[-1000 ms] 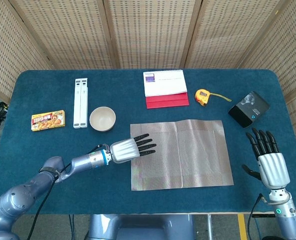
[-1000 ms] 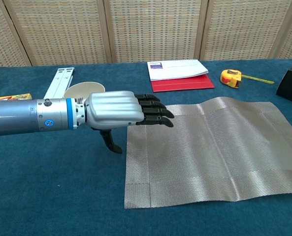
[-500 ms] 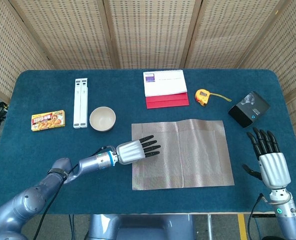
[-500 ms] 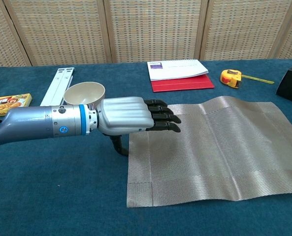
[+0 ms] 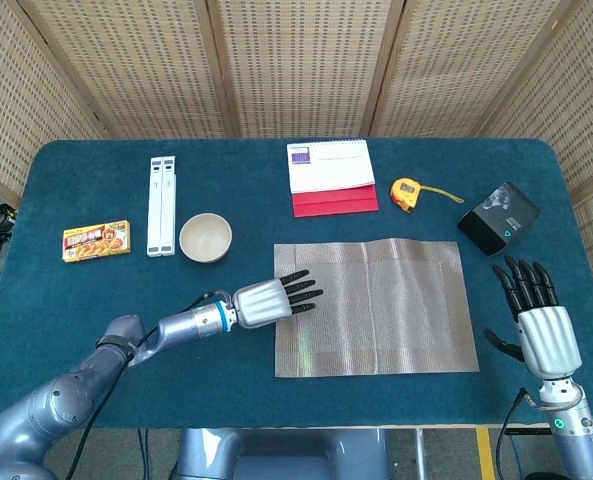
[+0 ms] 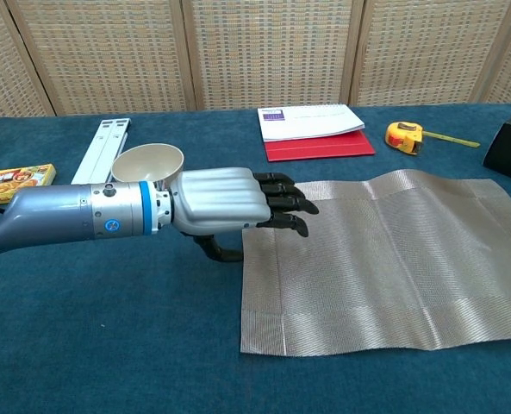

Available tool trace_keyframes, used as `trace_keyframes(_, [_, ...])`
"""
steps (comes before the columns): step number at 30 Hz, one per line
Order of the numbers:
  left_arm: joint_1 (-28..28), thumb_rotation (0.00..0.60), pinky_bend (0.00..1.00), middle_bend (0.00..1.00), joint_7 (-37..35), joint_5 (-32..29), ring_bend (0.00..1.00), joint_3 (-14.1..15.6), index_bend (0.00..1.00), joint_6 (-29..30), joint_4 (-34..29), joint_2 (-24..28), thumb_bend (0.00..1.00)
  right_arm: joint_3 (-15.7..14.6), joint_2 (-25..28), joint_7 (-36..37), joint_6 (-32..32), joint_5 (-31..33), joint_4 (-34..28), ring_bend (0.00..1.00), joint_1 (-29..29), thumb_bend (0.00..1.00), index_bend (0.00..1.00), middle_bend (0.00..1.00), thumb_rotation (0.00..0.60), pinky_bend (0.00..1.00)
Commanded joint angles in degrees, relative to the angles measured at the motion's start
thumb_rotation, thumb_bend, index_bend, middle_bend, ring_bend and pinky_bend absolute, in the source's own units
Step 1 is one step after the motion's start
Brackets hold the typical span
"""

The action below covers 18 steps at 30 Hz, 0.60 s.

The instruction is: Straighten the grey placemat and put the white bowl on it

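The grey placemat lies flat at the table's centre right, its edges nearly square to the table. My left hand reaches in from the left with fingers stretched out flat, and its fingertips rest on the mat's left border. Nothing is held in it. The white bowl stands upright and empty on the blue cloth, left of the mat and just behind my left wrist. My right hand hovers open near the table's right front corner, apart from the mat; the chest view does not show it.
Behind the mat sit a white and red desk calendar, a yellow tape measure and a black box. A white folding stand and a curry box lie at the far left.
The placemat has slid to the right under my left hand's fingers and turned a little squarer. My left hand shifted right with it. The right hand and bowl stayed put.
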Motion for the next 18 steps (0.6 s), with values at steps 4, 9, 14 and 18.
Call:
trace_keyframes(4, [-0.2,0.600,0.00,0.00,0.2,-1.2,0.00,-0.3,0.16,-0.4,-0.2,-0.1,0.39,0.0,0.0,-0.3,0.1,-0.3,-0.2,0.00,-0.1,0.00,0.00,0.00,0.600,0.00])
trace_keyframes(9, [-0.4,0.600,0.00,0.00,0.6,-1.9,0.00,-0.3,0.19,-1.0,-0.5,-0.5,0.43,0.1,0.2,-0.3,0.2,-0.6,-0.4,0.00,-0.2,0.00,0.00,0.00,0.600,0.00])
trace_keyframes(14, [-0.5,0.600,0.00,0.00,0.9,-2.4,0.00,-0.2,0.21,-1.7,-1.0,-0.9,0.46,0.1,0.3,-0.2,0.3,-0.8,-0.6,0.00,-0.2,0.00,0.00,0.00,0.600,0.00])
trace_keyframes(18, [-0.4,0.600,0.00,0.00,1.2,-2.8,0.00,-0.1,0.25,-2.1,-1.1,-1.2,0.46,0.1,0.4,-0.1,0.4,-1.0,-0.7,0.00,-0.3,0.00,0.00,0.00,0.600,0.00])
